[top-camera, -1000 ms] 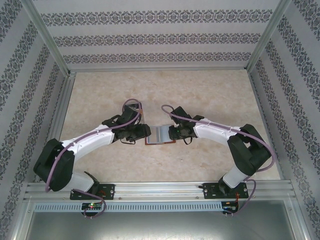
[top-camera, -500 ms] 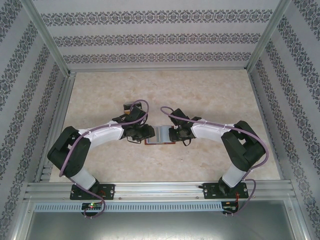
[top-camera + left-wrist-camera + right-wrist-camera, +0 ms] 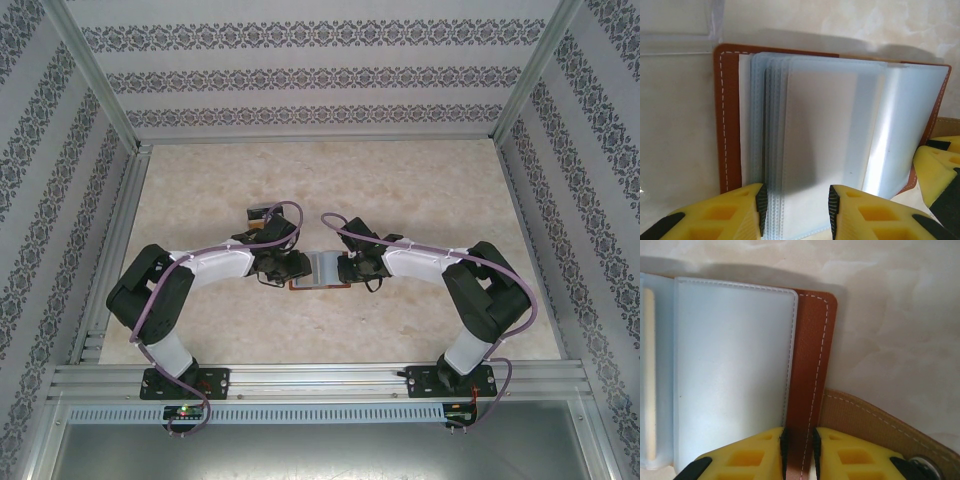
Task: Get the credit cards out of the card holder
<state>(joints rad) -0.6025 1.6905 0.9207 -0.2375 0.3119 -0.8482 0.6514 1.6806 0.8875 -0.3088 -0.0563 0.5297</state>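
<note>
Card holder (image 3: 318, 271) lies open between grippers. Right gripper (image 3: 798, 440) clamped on its brown cover edge. Left gripper (image 3: 796, 210), jaws apart, straddles plastic sleeves (image 3: 825, 145) inside it; their long axis runs straight ahead.

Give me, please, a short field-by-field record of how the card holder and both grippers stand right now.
card holder: spread open on the table, inside facing up
plastic sleeves: pale blue-grey fanned stack inside the holder
left gripper: jaws apart, straddling the near edge of the sleeves
right gripper: jaws closed on the holder's brown leather edge
strap: tan with a metal snap, lying beside the right gripper
credit cards: cannot tell them apart from the sleeves
</note>
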